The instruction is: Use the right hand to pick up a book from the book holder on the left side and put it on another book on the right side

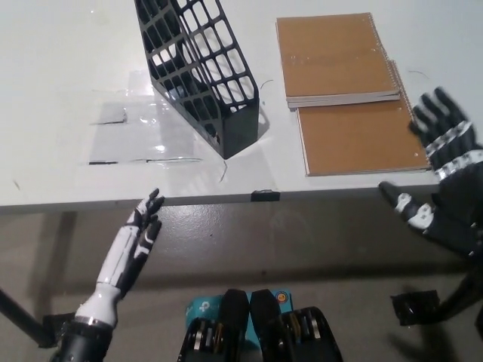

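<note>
Book holder: black lattice holder (200,72) stands on the white counter (60,83), left of the books, its open top leaning away to the far left; through the mesh I can see no book inside.
Books: two brown spiral-bound books lie flat on the right; the upper book (336,56) sits farther back, overlapping the far end of the lower book (361,139).
Right hand: black right hand (445,185) hovers at the counter's near right edge, just right of the lower book, fingers spread wide, holding nothing.
Left hand: white left hand (132,245) is rising, its fingertips at the near counter edge, fingers straight, empty.
Handling: these books look light, thin and somewhat floppy, with smooth card covers; likely best pinched along the stiffer spiral edge.
Risk: a flat book gives little to grip, so it may slide.
</note>
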